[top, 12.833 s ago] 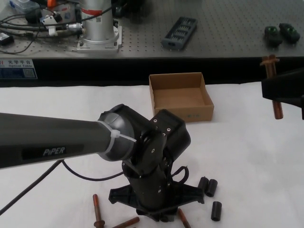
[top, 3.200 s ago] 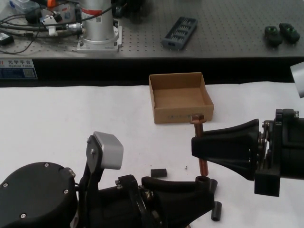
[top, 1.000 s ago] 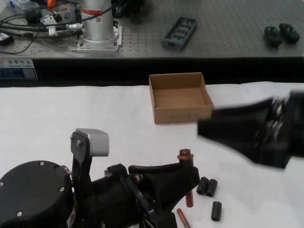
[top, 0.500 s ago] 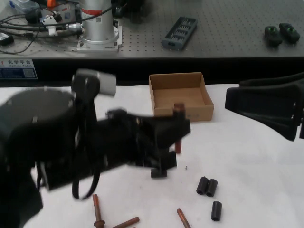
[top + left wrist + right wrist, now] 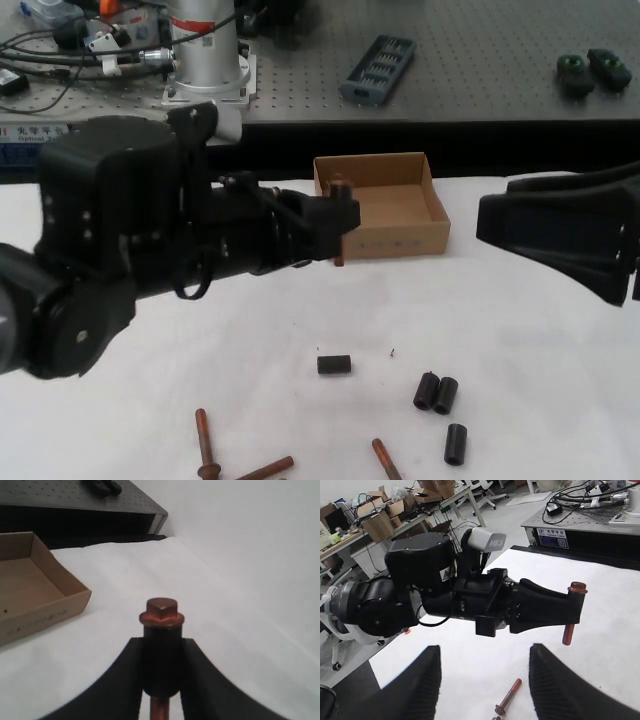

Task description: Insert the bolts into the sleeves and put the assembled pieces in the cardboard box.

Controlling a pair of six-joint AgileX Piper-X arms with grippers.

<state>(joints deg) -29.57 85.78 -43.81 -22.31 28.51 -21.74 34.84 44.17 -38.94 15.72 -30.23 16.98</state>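
Note:
My left gripper (image 5: 340,215) hangs just in front of the left front corner of the cardboard box (image 5: 395,243) and is shut on a copper bolt (image 5: 340,186) that sits in a black sleeve. The left wrist view shows the bolt's hex head (image 5: 161,611) above the sleeve (image 5: 161,660), clamped between the fingers, with the box (image 5: 45,614) beside it. My right gripper (image 5: 490,220) is at the right, level with the box; its fingers (image 5: 432,680) stand wide open with nothing between them. It faces the left gripper (image 5: 572,607) and the held bolt (image 5: 568,632).
Four loose black sleeves (image 5: 334,364) (image 5: 436,392) (image 5: 455,443) and three loose copper bolts (image 5: 205,448) (image 5: 266,468) (image 5: 385,460) lie on the white cloth near the front. A perforated bench behind carries a metal post (image 5: 205,50) and a black tray (image 5: 378,65).
The left arm has risen from the front of the cloth and carried the sleeved bolt back toward the box. The right gripper has let go of the bolt and drawn away to the right.

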